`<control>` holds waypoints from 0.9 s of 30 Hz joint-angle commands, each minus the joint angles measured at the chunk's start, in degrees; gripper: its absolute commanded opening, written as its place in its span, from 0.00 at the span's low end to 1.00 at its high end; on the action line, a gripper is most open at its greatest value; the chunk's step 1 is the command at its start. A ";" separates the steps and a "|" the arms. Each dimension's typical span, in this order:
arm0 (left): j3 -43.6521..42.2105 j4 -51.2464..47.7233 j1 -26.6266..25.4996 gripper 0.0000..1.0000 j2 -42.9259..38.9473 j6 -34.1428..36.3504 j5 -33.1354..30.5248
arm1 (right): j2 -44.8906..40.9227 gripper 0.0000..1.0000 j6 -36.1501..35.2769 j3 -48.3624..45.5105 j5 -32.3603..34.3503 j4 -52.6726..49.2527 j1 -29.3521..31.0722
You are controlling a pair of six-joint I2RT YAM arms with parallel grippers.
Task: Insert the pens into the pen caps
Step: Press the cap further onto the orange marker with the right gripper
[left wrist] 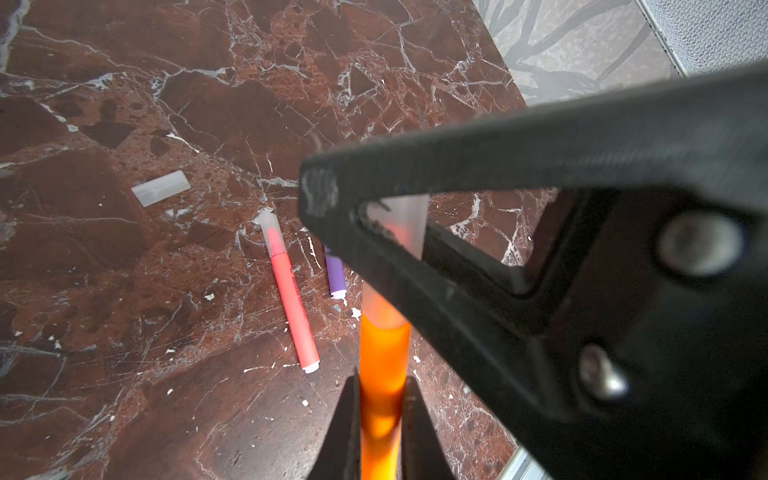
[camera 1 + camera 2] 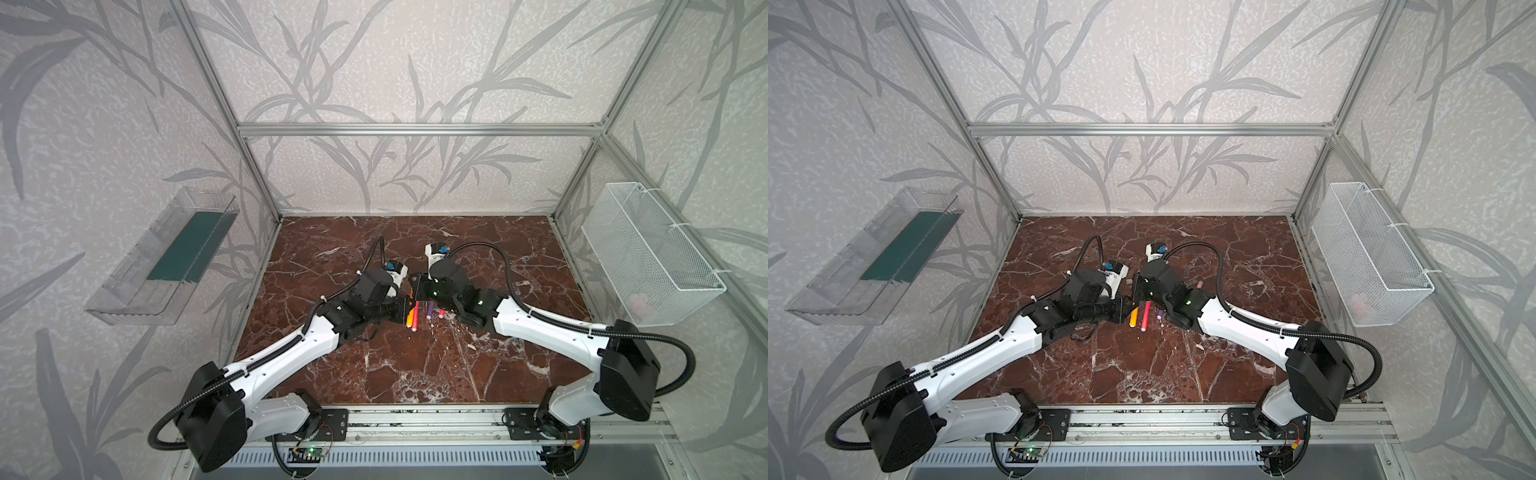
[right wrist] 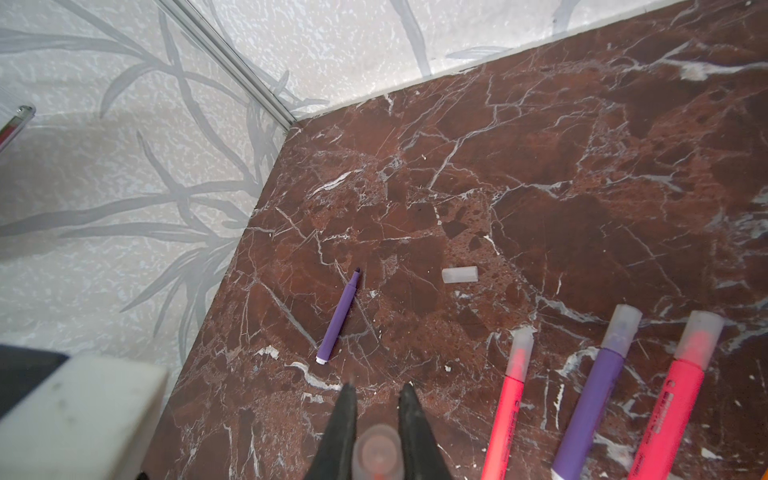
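Left gripper (image 1: pixel 381 384): clamping tight on the barrel of the orange pen (image 1: pixel 384 353), one finger on each side.
Right gripper (image 3: pixel 378 390): closing firmly on the pen cap (image 3: pixel 377 453), which is showing orange through its translucent wall.
Orange pen: hanging above the middle of the marble surface (image 3: pixel 540 166), its tip sitting inside the pen cap; how deep it is seated cannot be told.
Both grippers: meeting tip to tip in both top views, over the centre of the surface.
Capped pens: two pink-red pens (image 3: pixel 509 395) (image 3: pixel 673 399) and a capped purple pen (image 3: pixel 594 395) are lying side by side on the surface just beside the grippers, close but not touching.
Second orange pen (image 2: pixel 1133 318): only a sliver showing in the bottom right corner of the right wrist view, beside a pink-red pen.
Bare purple pen (image 3: pixel 336 318): lying uncapped, apart from the row and nearer the surface edge that is meeting the wall.
Loose cap (image 3: pixel 459 274): lying alone on the surface, near the bare purple pen but not touching it.
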 commanded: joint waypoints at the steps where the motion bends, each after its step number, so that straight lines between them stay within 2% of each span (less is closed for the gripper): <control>1: 2.49 0.91 2.17 0.00 0.25 -1.12 -9.99 | -0.38 0.00 -1.31 -3.32 0.20 -3.56 1.38; 4: 1.98 2.27 2.88 0.00 0.01 -1.80 -6.71 | -1.84 0.00 -0.74 -7.72 0.45 2.17 1.29; 7: -0.13 6.21 5.88 0.00 -0.40 -4.01 0.73 | -4.88 0.00 -1.02 -13.89 -1.39 11.07 1.25; 9: -1.03 7.74 7.07 0.00 -0.84 -4.97 3.36 | -6.89 0.00 -1.02 -16.65 -1.66 14.24 1.27; 15: -2.13 10.57 7.75 0.00 -1.77 -6.24 7.34 | -7.69 0.00 0.95 -16.98 -1.35 11.67 1.28; 20: -2.39 11.72 8.40 0.00 -1.56 -7.19 8.91 | -7.33 0.00 0.72 -17.80 -1.62 13.86 2.33; 24: -1.08 7.88 8.21 0.00 -1.25 -5.98 3.92 | -5.06 0.00 0.78 -10.79 4.45 0.56 4.26; 27: -0.49 5.28 7.92 0.00 -1.31 -5.02 -0.37 | -3.30 0.00 1.11 -8.41 5.80 -2.54 4.79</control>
